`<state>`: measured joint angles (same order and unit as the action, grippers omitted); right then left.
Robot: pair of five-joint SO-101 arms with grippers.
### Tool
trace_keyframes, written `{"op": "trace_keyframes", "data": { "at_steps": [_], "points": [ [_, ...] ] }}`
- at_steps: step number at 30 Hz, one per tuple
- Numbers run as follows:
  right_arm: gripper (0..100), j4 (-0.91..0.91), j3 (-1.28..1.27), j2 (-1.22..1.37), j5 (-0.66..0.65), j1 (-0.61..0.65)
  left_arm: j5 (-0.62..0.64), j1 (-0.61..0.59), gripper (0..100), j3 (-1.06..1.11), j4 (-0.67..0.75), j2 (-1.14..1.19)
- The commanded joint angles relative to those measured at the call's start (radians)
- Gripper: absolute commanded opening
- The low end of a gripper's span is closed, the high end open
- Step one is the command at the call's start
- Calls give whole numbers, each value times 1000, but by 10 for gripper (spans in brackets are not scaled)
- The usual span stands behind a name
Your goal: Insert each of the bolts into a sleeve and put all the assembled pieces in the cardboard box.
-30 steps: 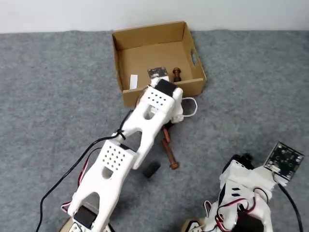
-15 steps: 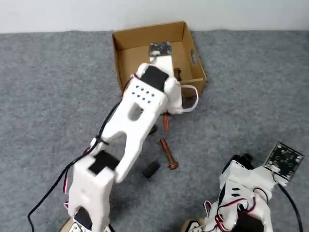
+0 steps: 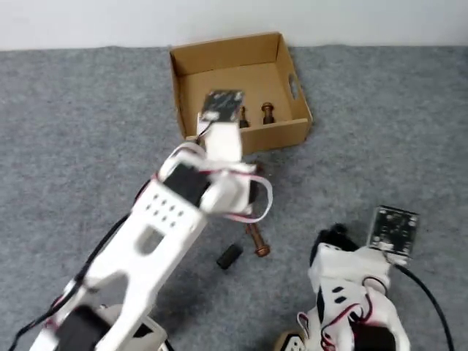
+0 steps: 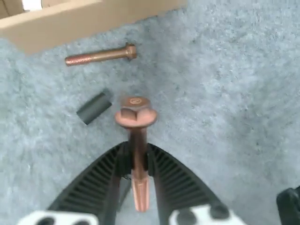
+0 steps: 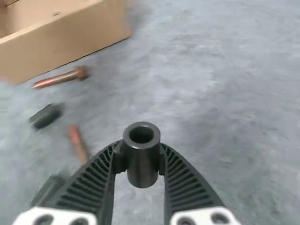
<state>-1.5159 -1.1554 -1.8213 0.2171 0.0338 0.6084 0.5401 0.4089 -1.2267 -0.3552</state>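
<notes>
- Left claw (image 4: pixel 136 157) pinches a bolt (image 4: pixel 136 119) by its shank, arm stretched toward the cardboard box (image 3: pixel 281 133).
- Right claw (image 5: pixel 140 161) clamps a sleeve (image 5: pixel 141 152), arm tucked low.
- Second bolt (image 4: pixel 101 55) and spare sleeve (image 4: pixel 93 107) lie on the table (image 4: pixel 225 93).

The left gripper (image 4: pixel 137 151) clamps a copper bolt (image 4: pixel 136 118) by its shank, with the flanged hex head pointing up toward the camera above grey carpet (image 4: pixel 225 93). A second bolt (image 4: pixel 101 55) lies flat on the carpet near the wall of the box (image 4: pixel 84 21). A short dark sleeve (image 4: pixel 94 107) lies on its side between the two bolts, touching neither.
</notes>
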Motion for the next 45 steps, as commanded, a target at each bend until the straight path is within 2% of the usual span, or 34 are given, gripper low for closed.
{"op": "trace_keyframes", "data": {
  "at_steps": [1, 4, 9, 13, 17, 20, 30, 38, 45],
  "points": [
    [8, 1, 68, 7, -9, 111, -60, -26, 5, 202, 210, -230],
    [8, 19, 54, 7, -32, 191, -63, -41, 5, 311, 290, -358],
    [8, 56, 25, 10, -117, 378, -63, -43, 5, 394, 302, -509],
    [8, 71, 11, 15, -170, 449, -32, -44, 5, 418, 307, -614],
    [8, 120, -29, 15, -272, 541, 14, -38, 5, 476, 350, -724],
    [8, 145, -48, 16, -293, 601, 14, -37, 5, 539, 397, -822],
    [8, 145, -52, 18, -318, 664, 14, -32, 5, 819, 563, -1189],
    [8, 145, -52, 18, -318, 674, 9, 103, 5, 957, 560, -1427],
    [8, 145, -51, 15, -318, 676, -44, 192, 5, 978, 543, -1459]
  ]
}}
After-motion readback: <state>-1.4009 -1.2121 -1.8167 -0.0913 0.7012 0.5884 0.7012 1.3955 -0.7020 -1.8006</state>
